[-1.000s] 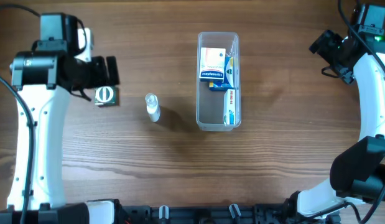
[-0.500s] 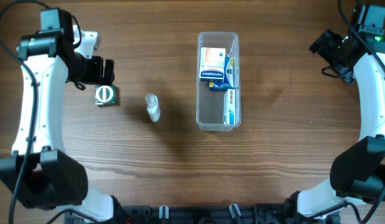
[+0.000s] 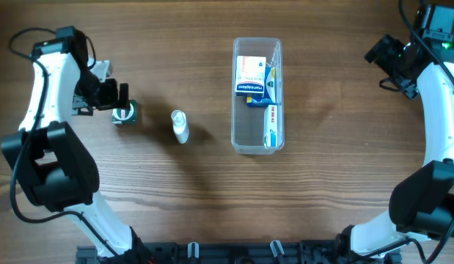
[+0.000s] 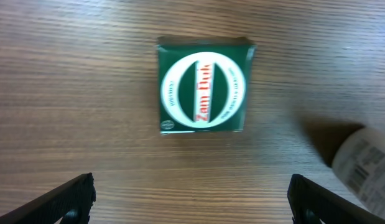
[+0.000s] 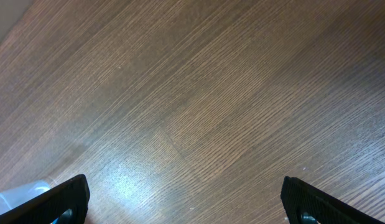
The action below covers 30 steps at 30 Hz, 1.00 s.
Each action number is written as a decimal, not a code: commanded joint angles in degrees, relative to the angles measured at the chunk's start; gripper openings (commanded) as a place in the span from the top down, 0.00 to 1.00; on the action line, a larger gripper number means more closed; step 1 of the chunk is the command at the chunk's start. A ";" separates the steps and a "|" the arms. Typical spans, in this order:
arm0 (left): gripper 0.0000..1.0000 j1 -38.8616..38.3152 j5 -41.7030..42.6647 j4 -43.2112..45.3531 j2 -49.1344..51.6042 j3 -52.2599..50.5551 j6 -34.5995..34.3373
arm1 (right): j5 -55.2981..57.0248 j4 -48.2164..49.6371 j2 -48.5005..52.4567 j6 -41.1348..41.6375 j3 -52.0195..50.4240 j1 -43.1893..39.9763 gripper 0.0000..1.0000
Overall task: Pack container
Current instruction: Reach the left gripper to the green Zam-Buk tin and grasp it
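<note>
Surface: a brown wood-grain table (image 3: 337,169) fills the overhead view, with one arm rising along each side edge.
Container: the clear plastic container (image 3: 257,95) stands upright in the upper middle of the overhead view, its long side running top to bottom. Its open top faces up, so things can be dropped in from above.
Inside it: an orange-and-white carton (image 3: 250,70) and a blue-and-white carton (image 3: 256,89) sit at the upper end, and a slim carton (image 3: 272,126) lies along the right wall. The lower end is bare, which I take as room for more.
Zam-Buk box: the small green Zam-Buk box (image 4: 203,86) lies flat with its label up at the left of the overhead view, well apart from the container. Lying like this, it offers two straight sides for fingers to close on.
White bottle: a small white bottle (image 3: 180,126) stands upright between the green box and the container, nearer the box.
Left gripper: the left gripper (image 4: 191,196) hangs over the Zam-Buk box with its jaws spread wide and nothing in them. In the wrist view the box sits upper centre, ahead of the fingertips, so it looks lined up for a pick.
Right gripper: the right gripper (image 5: 186,199) is in the upper right corner of the overhead view, jaws wide and empty over bare wood, likely kept out of the way.
Step in hand: by my reading, the approach to the green box, not yet grasped.
</note>
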 commanded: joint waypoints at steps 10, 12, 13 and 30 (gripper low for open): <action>0.00 -1.51 -0.28 2.29 5.49 0.57 -1.42 | -0.33 0.11 0.13 0.66 0.04 -0.09 0.00; 0.00 -1.51 -0.28 3.17 6.12 0.57 -1.44 | -0.33 0.11 0.13 0.68 0.04 -0.09 0.00; 0.00 -1.51 0.55 3.82 6.43 0.57 -1.44 | -0.33 0.13 0.13 0.68 0.04 -0.09 0.00; 0.00 -3.30 -0.94 7.80 7.15 0.57 -3.34 | -0.33 0.13 0.13 0.68 0.04 -0.09 0.00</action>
